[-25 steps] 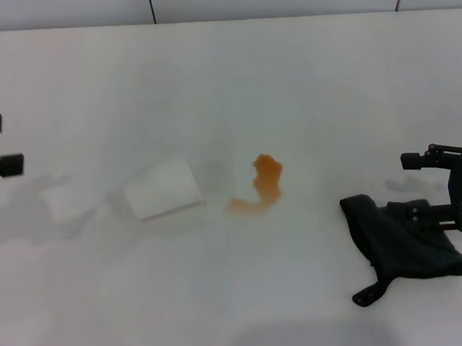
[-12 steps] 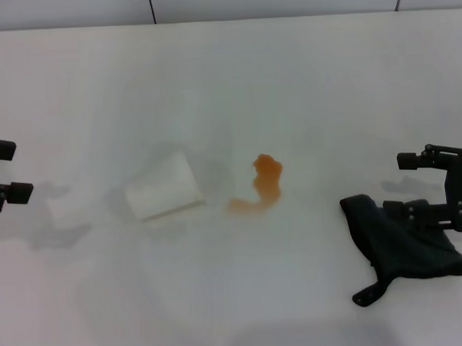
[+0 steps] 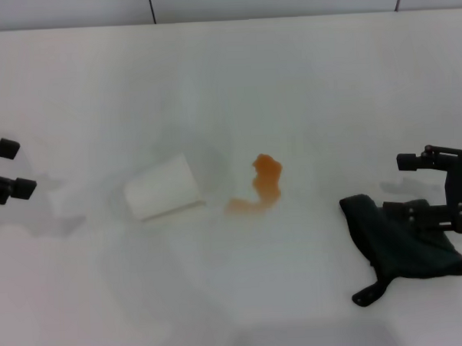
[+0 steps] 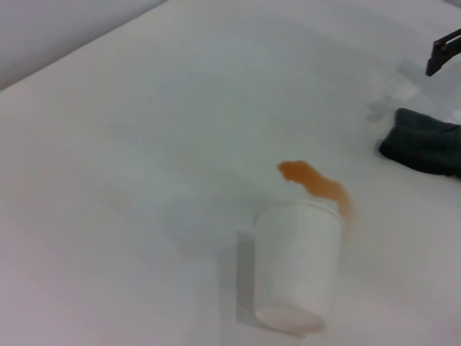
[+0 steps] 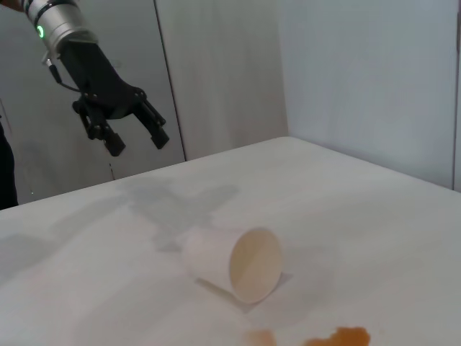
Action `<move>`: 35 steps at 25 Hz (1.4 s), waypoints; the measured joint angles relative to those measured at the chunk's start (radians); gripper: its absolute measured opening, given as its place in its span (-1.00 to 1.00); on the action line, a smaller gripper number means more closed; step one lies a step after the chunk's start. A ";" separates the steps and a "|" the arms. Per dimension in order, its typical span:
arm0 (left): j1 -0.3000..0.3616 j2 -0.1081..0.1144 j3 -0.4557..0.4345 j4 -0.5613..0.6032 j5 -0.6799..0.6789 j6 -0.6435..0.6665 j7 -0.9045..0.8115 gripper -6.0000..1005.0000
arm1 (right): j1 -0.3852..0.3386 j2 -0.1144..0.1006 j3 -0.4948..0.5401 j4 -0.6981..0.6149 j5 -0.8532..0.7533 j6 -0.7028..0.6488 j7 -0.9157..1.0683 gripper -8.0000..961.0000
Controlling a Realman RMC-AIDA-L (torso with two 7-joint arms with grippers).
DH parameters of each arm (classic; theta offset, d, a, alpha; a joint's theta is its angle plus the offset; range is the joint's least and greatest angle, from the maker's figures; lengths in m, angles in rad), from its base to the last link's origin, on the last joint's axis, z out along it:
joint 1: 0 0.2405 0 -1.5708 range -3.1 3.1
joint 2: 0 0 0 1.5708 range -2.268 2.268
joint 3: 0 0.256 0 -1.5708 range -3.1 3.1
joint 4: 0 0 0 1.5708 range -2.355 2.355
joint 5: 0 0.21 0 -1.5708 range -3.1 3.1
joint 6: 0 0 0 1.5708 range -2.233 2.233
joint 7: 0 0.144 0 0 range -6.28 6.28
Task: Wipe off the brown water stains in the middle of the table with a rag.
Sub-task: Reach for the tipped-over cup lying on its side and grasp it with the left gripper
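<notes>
The brown water stains (image 3: 266, 183) form a small orange puddle mid-table, also seen in the left wrist view (image 4: 317, 184) and the right wrist view (image 5: 335, 336). The black rag (image 3: 407, 246) lies crumpled at the right front of the white table (image 3: 288, 78), its loop tab toward the front. My right gripper (image 3: 406, 186) is open just above the rag's far edge, its lower finger over the cloth. At the far left my left gripper (image 3: 20, 167) hangs open over bare table, well away from the stain; the right wrist view shows it too (image 5: 133, 133).
A white plastic cup (image 3: 164, 196) lies on its side just left of the stain, its mouth toward the puddle (image 5: 234, 263). A grey wall (image 3: 269, 1) runs along the table's far edge.
My left gripper has come down lower over the table. The right gripper, rag, cup and stain are where they were.
</notes>
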 joint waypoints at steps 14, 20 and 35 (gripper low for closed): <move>-0.089 -0.016 0.103 -0.080 0.044 -0.112 0.013 0.73 | 0.000 0.000 -0.004 0.041 0.001 -0.002 -0.007 0.72; -0.112 -0.041 0.165 -0.096 0.055 -0.178 0.019 0.73 | 0.003 0.000 -0.013 0.042 0.002 -0.003 -0.008 0.72; -0.184 -0.108 0.244 -0.098 0.062 -0.220 0.019 0.73 | -0.002 0.000 -0.016 0.045 0.001 -0.010 -0.009 0.72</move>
